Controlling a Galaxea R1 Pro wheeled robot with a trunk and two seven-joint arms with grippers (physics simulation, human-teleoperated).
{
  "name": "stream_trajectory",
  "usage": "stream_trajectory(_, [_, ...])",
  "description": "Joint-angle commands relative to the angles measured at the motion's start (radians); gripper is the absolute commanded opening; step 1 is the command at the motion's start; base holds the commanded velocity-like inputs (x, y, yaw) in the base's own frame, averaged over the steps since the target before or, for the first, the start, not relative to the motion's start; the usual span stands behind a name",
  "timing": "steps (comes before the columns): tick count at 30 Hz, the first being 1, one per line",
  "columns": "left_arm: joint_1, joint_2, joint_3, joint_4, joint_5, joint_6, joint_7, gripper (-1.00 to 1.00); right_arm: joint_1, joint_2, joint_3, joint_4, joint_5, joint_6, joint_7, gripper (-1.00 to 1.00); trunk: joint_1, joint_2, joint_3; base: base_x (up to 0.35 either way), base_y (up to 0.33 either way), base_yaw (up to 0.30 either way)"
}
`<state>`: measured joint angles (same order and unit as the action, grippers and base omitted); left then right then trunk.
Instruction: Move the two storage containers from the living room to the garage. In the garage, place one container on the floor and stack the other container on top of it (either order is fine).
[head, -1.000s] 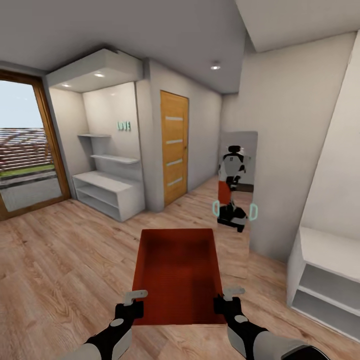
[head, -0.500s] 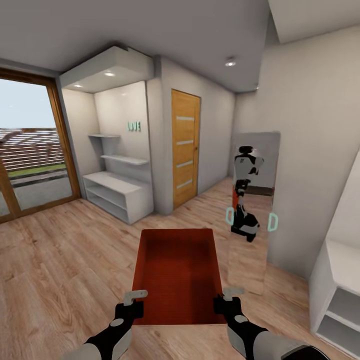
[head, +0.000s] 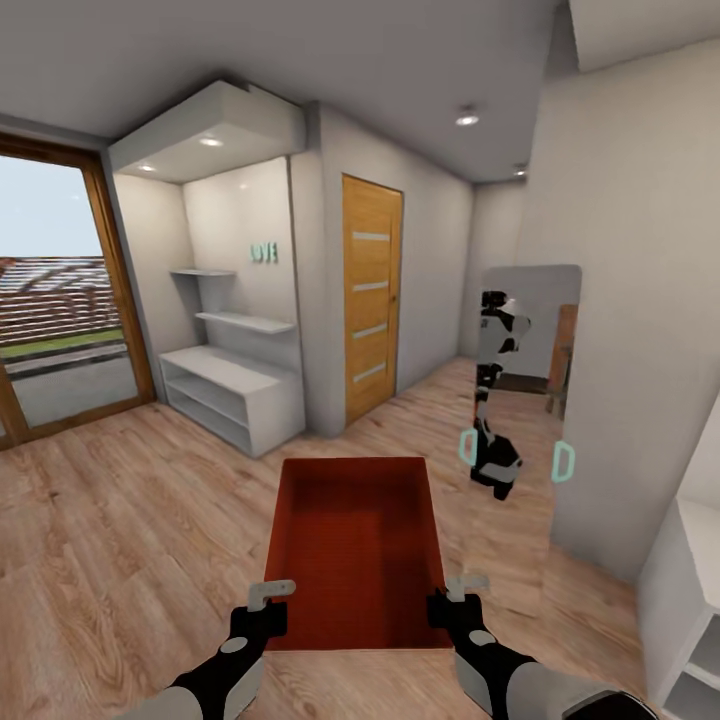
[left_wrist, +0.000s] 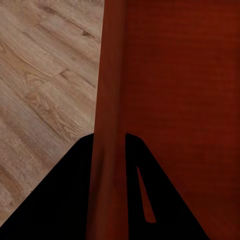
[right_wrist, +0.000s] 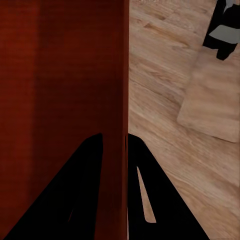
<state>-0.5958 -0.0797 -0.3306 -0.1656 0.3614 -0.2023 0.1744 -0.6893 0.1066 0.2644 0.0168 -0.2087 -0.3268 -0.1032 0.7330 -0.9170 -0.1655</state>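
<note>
- The left gripper (head: 268, 603) is clamped on the left wall of the orange-red bin (head: 355, 545); in the left wrist view its fingers (left_wrist: 75, 200) straddle that wall.
- The bin is held between the two grippers, above the wood plank floor (head: 120, 520).
- The right gripper (head: 455, 597) pinches the bin's right wall.
- Ahead to its right, a wall mirror (head: 520, 400) reflects the robot.

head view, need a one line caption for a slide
Both grippers, left and right, clamp the side walls of an orange-red bin above wood flooring, facing a wall mirror.
</note>
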Motion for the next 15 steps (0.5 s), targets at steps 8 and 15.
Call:
stream_trajectory(8, [-0.001,0.014,0.024,-0.003,-0.006,-0.003,0.011,-1.0,-0.001,0.001,-0.067,0.001,0.009,0.0,0.002,-1.0,0.001,-0.001,-0.001,0.321,0.0,0.042])
stream_trajectory(15, [-0.001,0.014,0.024,-0.003,-0.006,-0.003,0.011,-1.0,-0.001,0.001,-0.067,0.001,0.009,0.0,0.002,-1.0,0.001,-0.001,-0.001,0.321,0.0,0.279])
